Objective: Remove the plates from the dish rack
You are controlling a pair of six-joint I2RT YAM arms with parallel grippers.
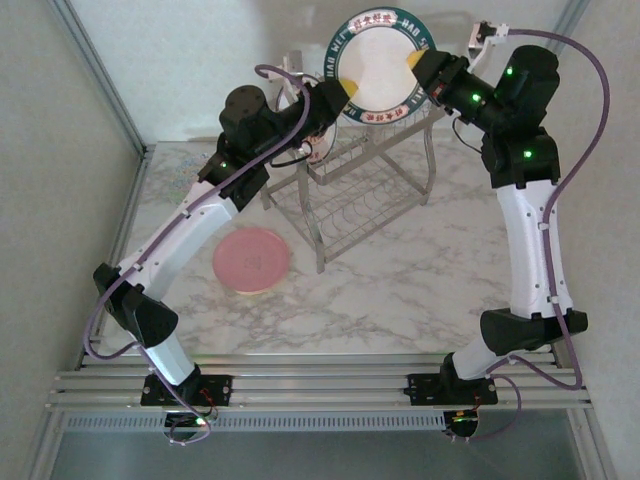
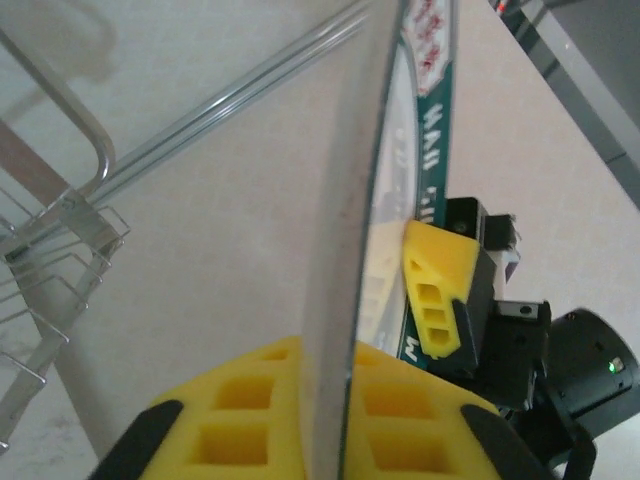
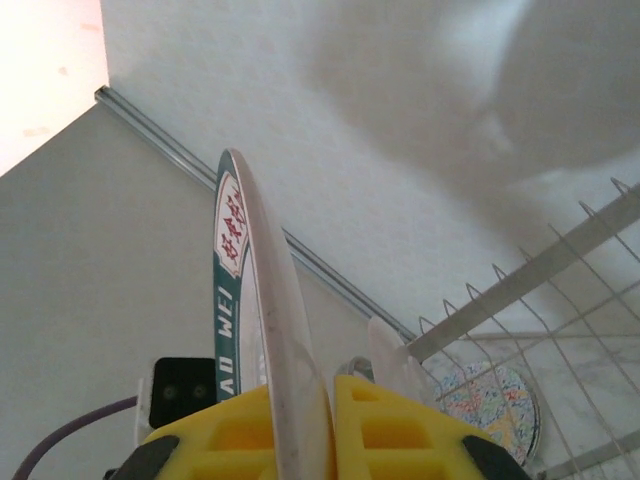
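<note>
Surface: white marble-pattern table [image 1: 400,290], carrying two-tier silver wire dish rack [image 1: 365,195] at centre rear. Above rack top tier: round white green-rimmed plate [image 1: 380,70], upright. Left-front of rack: round pink plate [image 1: 251,260], flat on table. Clamped on green-rimmed plate: left gripper [image 1: 345,92] at left rim, right gripper [image 1: 415,62] at right rim.

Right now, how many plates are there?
4: green-rimmed plate held by left gripper and right gripper; pink plate flat on the table; speckled plate far left, partly under the left arm; small plate standing in the dish rack. Others may be hidden.
</note>
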